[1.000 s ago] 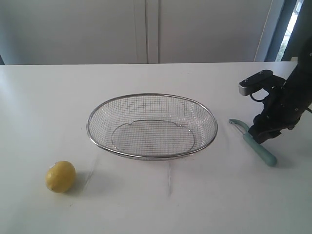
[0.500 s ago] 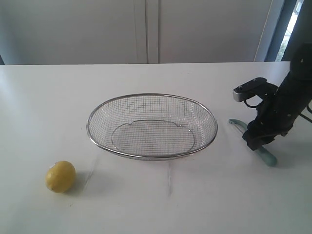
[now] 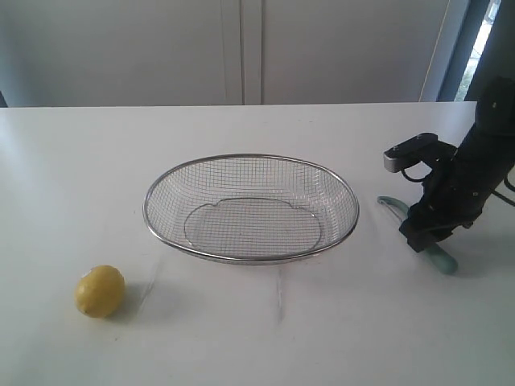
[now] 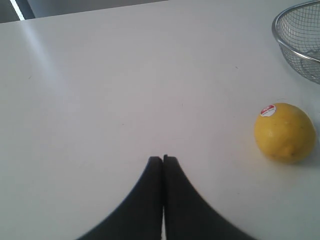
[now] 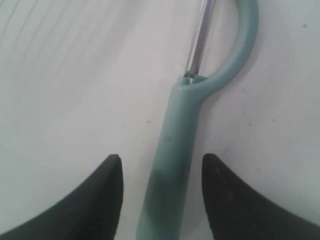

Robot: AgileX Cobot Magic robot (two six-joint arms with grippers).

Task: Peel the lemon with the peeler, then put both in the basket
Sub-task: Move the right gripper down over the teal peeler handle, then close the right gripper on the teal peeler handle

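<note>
1. Peeler [image 5: 180,115] lies flat on the tabletop [image 3: 322,338], right of the basket [image 3: 249,156]. Right pincer [image 5: 161,165] is part open, straddles the handle and grips nothing.
2. Risk: the handle is slim and low. Closing too high or off-centre could roll it or skid it away.
3. Left pincer [image 4: 163,159] is shut and empty. Lemon [image 4: 284,132] sits near it, apart, and may roll if nudged.
4. Hidden: the handle end is cut off in the right wrist view, and the arm covers the mid-peeler in the exterior view. Can't tell if the fingertips touch the tabletop.

- Mid-counter [image 3: 80,161]: wire-mesh basket [image 3: 249,157].
- Toward the front-left corner: lemon [image 3: 100,291], well apart from the basket.
- Near the right edge: peeler [image 3: 441,259], right end effector [image 3: 420,237] over its handle.
</note>
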